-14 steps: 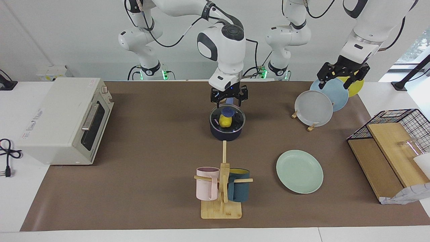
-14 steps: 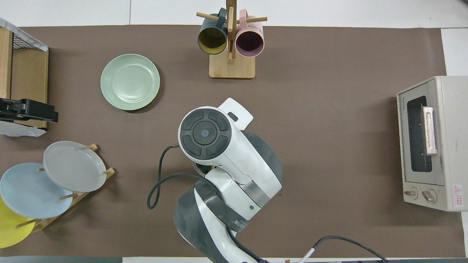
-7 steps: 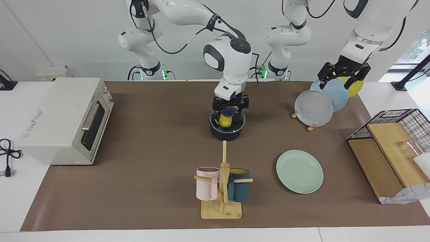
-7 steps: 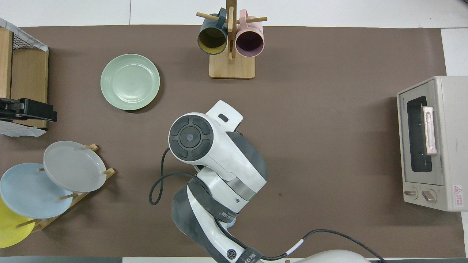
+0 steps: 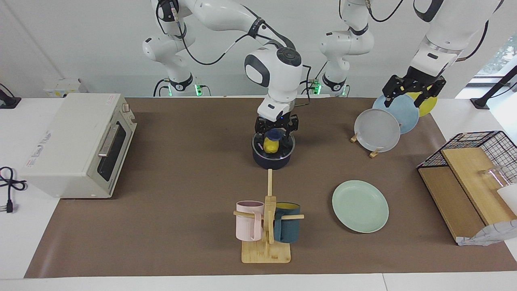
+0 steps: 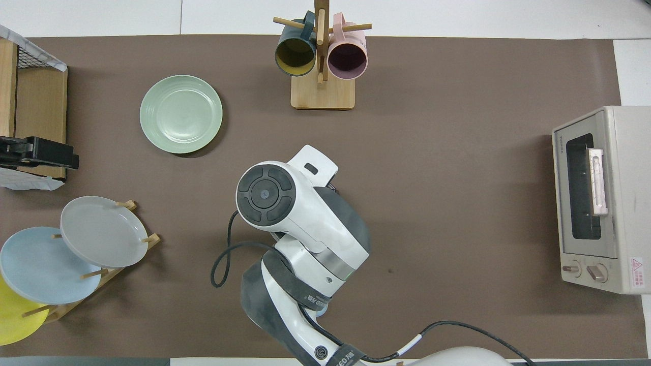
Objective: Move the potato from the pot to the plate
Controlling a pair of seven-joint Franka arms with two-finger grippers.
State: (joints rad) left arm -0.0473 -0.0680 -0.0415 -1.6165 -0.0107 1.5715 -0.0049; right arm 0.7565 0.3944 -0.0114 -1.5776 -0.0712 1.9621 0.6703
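Note:
The yellow potato (image 5: pixel 271 146) lies in the dark blue pot (image 5: pixel 272 159) at the middle of the table. My right gripper (image 5: pixel 276 136) is open and low over the pot's mouth, with a finger on each side of the lid's knob. In the overhead view the right arm hides the pot and the potato. The mint-green plate (image 5: pixel 360 206) lies flat and bare, farther from the robots than the pot and toward the left arm's end; it also shows in the overhead view (image 6: pixel 181 114). My left gripper (image 5: pixel 413 92) waits open over the plate rack.
A rack with grey (image 5: pixel 377 130), light blue and yellow plates stands near the left arm. A mug tree (image 5: pixel 267 220) with a pink and a teal mug stands farther out than the pot. A toaster oven (image 5: pixel 76 143) sits at the right arm's end, a wire basket (image 5: pixel 476 161) at the other.
My right gripper has come down from above the pot to its mouth, around the lid's knob. The left arm has not moved.

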